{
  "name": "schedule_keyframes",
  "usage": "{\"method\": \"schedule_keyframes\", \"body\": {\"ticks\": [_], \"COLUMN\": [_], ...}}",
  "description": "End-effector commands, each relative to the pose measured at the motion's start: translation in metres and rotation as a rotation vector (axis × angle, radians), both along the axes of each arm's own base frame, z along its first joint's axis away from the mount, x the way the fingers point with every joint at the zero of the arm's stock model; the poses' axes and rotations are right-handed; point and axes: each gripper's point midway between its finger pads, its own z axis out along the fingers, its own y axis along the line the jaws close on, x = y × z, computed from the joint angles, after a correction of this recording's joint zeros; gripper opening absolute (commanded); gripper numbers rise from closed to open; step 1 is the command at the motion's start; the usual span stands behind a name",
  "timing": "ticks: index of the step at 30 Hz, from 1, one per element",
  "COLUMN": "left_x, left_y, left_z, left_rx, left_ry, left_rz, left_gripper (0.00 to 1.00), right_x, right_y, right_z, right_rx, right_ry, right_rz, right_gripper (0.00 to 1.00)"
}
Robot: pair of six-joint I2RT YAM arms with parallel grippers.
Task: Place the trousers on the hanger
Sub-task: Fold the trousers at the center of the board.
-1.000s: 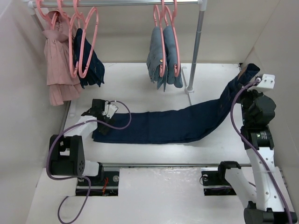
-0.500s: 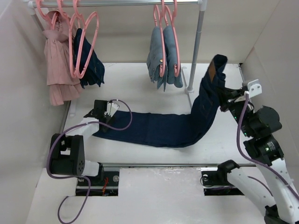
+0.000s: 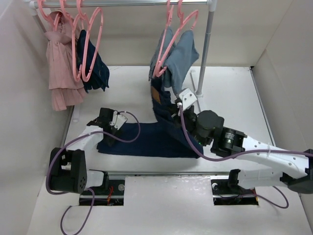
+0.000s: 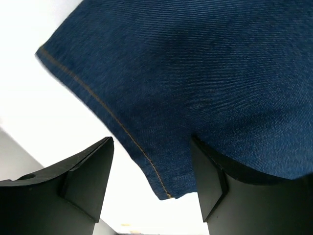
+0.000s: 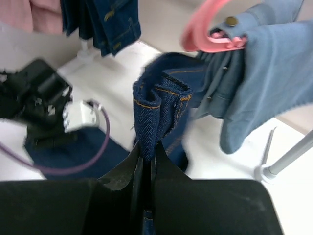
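The dark navy trousers (image 3: 146,139) lie folded on the white table. Their waistband end with the tan patch (image 3: 155,94) is lifted at the centre. My right gripper (image 3: 168,105) is shut on that waistband fold (image 5: 159,107), just below the light blue jeans. My right gripper's jaws (image 5: 147,156) are pressed together on the denim. My left gripper (image 3: 108,128) is open over the hem end. In the left wrist view the hem corner (image 4: 156,166) lies between its spread fingers (image 4: 83,176). Empty pink hangers (image 3: 88,44) hang on the rail at the left.
Light blue jeans (image 3: 178,58) on pink hangers (image 5: 205,24) hang tilted right above the lifted waistband. A pink garment (image 3: 61,63) and a small dark navy garment (image 3: 95,63) hang at the left. The rail post (image 3: 204,54) stands at the back right.
My right arm swept from the far right to the centre, carrying the waistband up and folding the trousers over. The light blue jeans and their hangers swung aside. My left gripper barely moved.
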Motion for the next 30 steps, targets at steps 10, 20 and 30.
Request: {"method": "schedule_keyframes", "body": {"ticks": [10, 20, 30], "left_x": [-0.039, -0.014, -0.02], "left_y": [0.021, 0.0, 0.039], "left_z": [0.011, 0.083, 0.015], "left_rx": [0.008, -0.324, -0.161], "left_ry": [0.119, 0.002, 0.098], "left_rz": [0.24, 0.275, 0.337], "left_gripper": [0.65, 0.7, 0.62], "right_x": [0.04, 0.09, 0.102], "right_y": [0.079, 0.113, 0.114], "right_z": [0.009, -0.002, 0.027], "right_rx": [0.212, 0.208, 0.265], "right_ry": [0.019, 0.025, -0.049], "right_rz": [-0.131, -0.293, -0.49], "right_gripper": [0.0, 0.0, 0.0]}}
